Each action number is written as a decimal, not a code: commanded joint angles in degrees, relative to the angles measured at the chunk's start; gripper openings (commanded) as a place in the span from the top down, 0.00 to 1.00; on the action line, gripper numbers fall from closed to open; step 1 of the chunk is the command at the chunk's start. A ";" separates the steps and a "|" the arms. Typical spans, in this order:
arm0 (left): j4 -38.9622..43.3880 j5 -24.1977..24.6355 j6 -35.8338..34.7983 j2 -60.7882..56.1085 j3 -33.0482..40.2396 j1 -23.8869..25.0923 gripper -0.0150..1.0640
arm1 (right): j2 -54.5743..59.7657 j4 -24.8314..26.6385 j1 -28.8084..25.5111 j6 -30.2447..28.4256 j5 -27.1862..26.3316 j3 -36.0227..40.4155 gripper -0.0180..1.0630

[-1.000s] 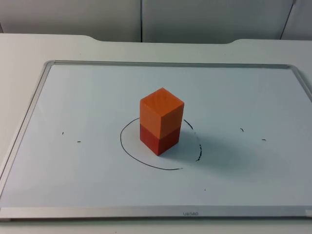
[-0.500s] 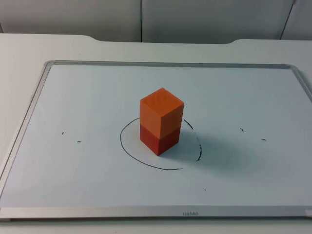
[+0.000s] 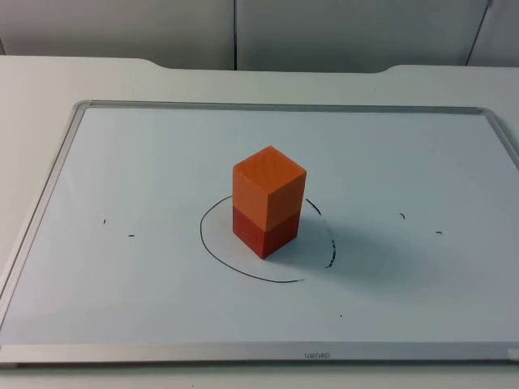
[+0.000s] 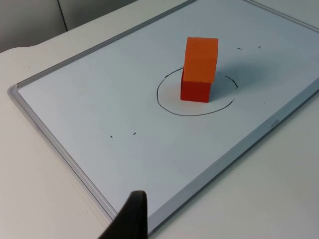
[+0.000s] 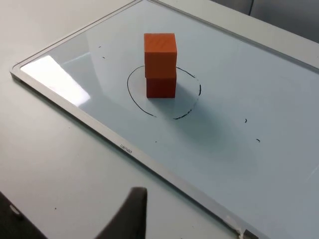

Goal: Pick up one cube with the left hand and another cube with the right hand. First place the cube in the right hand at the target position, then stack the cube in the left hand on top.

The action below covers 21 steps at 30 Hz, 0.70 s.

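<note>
Both grippers, left gripper (image 4: 130,219) and right gripper (image 5: 128,215), are idling off the whiteboard (image 3: 122,162); whether their fingers are parted I cannot tell. I am seeing the orange cube (image 3: 269,186) sitting squarely on the red cube (image 3: 264,232) inside the drawn black circle (image 3: 212,251) at the top view's centre, so I judge stacking done; nothing further needed.

A small grey brand mark sits on the whiteboard's near frame edge (image 3: 317,355). Its letters are too small to read. The cubes carry no lettering.

The whiteboard (image 3: 162,162) has a smooth, glossy white face that catches a bright glare in the right wrist view; its frame (image 3: 49,194) looks like brushed silver metal; the orange cube (image 3: 269,186) and red cube (image 3: 263,233) are matt; the table (image 3: 49,81) is plain matt white.
</note>
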 commanded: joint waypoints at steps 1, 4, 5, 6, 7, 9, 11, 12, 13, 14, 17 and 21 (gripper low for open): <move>0.03 -0.62 0.00 -0.26 0.37 -0.24 0.01 | -0.24 0.47 0.14 0.91 -0.69 0.30 0.01; 0.03 -0.62 0.00 -0.26 0.37 -0.24 0.01 | -0.24 0.22 0.14 1.28 -0.69 0.30 0.01; 0.03 -0.62 0.00 -0.26 0.37 -0.24 0.01 | -0.24 0.22 0.14 1.28 -0.69 0.30 0.01; 0.03 -0.62 0.00 -0.26 0.37 -0.24 0.01 | -0.24 0.24 0.14 1.42 -0.69 0.30 0.01; 0.03 -0.62 0.00 -0.26 0.37 -0.24 0.01 | -0.24 0.24 0.14 1.53 -0.69 0.30 0.01; 0.03 -0.62 0.00 -0.26 0.37 -0.24 0.01 | -0.24 0.00 0.14 1.80 -0.69 0.30 0.01; 0.03 -0.62 0.00 -0.26 0.37 -0.24 0.01 | -0.24 0.00 0.14 1.80 -0.69 0.30 0.01; 0.03 -0.62 0.00 -0.26 0.37 -0.24 0.01 | -0.24 0.00 0.14 1.80 -0.69 0.30 0.01; 0.03 -0.62 0.00 -0.26 0.37 -0.24 0.01 | -0.24 0.00 0.14 1.80 -0.69 0.30 0.01; 0.03 -0.62 0.00 -0.26 0.37 -0.24 0.01 | -0.24 0.00 0.14 1.80 -0.69 0.30 0.01; 0.03 -0.62 0.00 -0.26 0.37 -0.24 0.01 | -0.24 0.00 0.14 1.80 -0.69 0.30 0.01; 0.03 -0.62 0.00 -0.26 0.37 -0.24 0.01 | -0.24 0.00 0.14 1.80 -0.69 0.30 0.01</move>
